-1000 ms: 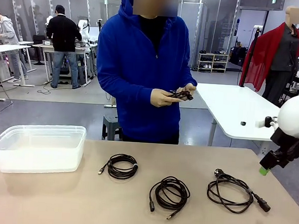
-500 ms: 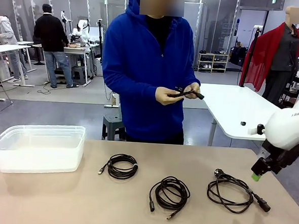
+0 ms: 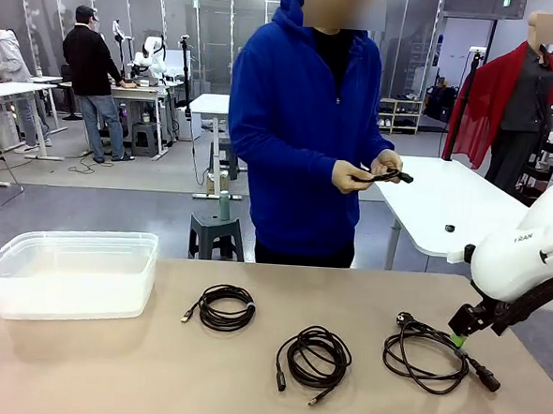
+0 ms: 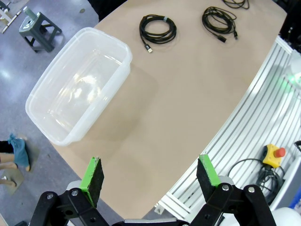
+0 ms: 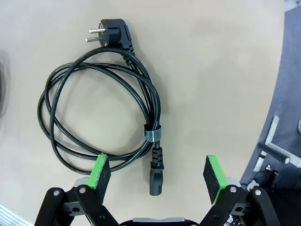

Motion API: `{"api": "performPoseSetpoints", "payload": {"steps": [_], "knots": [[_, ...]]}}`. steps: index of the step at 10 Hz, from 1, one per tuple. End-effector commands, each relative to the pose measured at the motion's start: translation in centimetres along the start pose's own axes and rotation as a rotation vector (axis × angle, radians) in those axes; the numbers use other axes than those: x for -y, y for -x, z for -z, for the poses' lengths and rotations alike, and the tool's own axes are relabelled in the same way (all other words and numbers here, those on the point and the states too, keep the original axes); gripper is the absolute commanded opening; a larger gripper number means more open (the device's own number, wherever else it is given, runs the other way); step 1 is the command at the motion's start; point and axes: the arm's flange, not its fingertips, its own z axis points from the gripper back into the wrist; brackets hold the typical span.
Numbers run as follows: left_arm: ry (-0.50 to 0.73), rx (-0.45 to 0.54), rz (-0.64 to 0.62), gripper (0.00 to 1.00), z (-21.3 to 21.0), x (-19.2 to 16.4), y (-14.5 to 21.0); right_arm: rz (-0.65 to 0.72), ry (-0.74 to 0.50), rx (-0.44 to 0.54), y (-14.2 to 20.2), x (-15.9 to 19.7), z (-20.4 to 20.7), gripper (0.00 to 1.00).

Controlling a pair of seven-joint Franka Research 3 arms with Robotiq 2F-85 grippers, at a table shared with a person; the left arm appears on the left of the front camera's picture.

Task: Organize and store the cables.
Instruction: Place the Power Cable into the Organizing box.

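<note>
The right arm has dropped lower and swung in over the table, and the person has stepped farther from the clear bin (image 3: 71, 271), toward the side of the table opposite it.

The right gripper (image 5: 156, 165) now hangs just above the power cable (image 5: 151, 134), the coil lying farthest from the bin. Its jaws are spread wide and empty, 1 green pad on each side of the socket end and the ribbed tie that binds the loops. That straddle looks like the set-up for a pinch at the tie, where 1 grip would hold all the turns together.

The middle coil (image 3: 290, 363) lies between the bin and the power cable. The small coil (image 3: 224, 324) lies nearest the bin, though still apart from it. All 3 rest flat on the table (image 3: 105, 394), spaced apart, probably so each can be picked singly. The bin stands empty, so nothing is stored yet.

The left gripper (image 4: 149, 165) is parked high above the bin's end of the table, released and holding nothing, likely keeping clear.

Beyond the table's far edge, the person's hands (image 3: 353, 177) work a 4th cable (image 3: 391, 176), seemingly winding it.

Small dark lettering on the right arm's white shell is too small to read with certainty. The cables show no readable label.
</note>
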Motion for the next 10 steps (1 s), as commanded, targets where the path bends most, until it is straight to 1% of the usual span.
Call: {"api": "performPoseSetpoints", "payload": {"steps": [1, 3, 4, 7, 8, 9, 10], "knots": [[0.000, 0.000, 0.000, 1.00, 0.0, 0.0, 0.0, 0.046, 0.023, 0.026, 0.4, -0.5, 1.6, 1.00], [0.000, 0.000, 0.000, 1.00, 0.0, 0.0, 0.0, 0.052, 0.037, 0.064, 0.7, -0.8, 2.6, 1.00], [0.000, 0.000, 0.000, 1.00, 0.0, 0.0, 0.0, 0.076, 0.009, 0.070, 0.7, -0.7, 3.1, 1.00], [0.000, 0.000, 0.000, 1.00, 0.0, 0.0, 0.0, 0.080, 0.039, 0.061, 0.7, -0.6, 4.6, 1.00], [0.000, 0.000, 0.000, 1.00, 0.0, 0.0, 0.0, 0.087, 0.038, 0.069, 0.6, -0.6, 4.8, 1.00], [0.000, 0.000, 0.000, 1.00, 0.0, 0.0, 0.0, 0.074, 0.033, 0.063, 0.5, -0.8, 4.2, 1.00], [0.000, 0.000, 0.000, 1.00, 0.0, 0.0, 0.0, 0.057, 0.024, 0.049, 1.0, -0.4, 4.2, 1.00]]}}
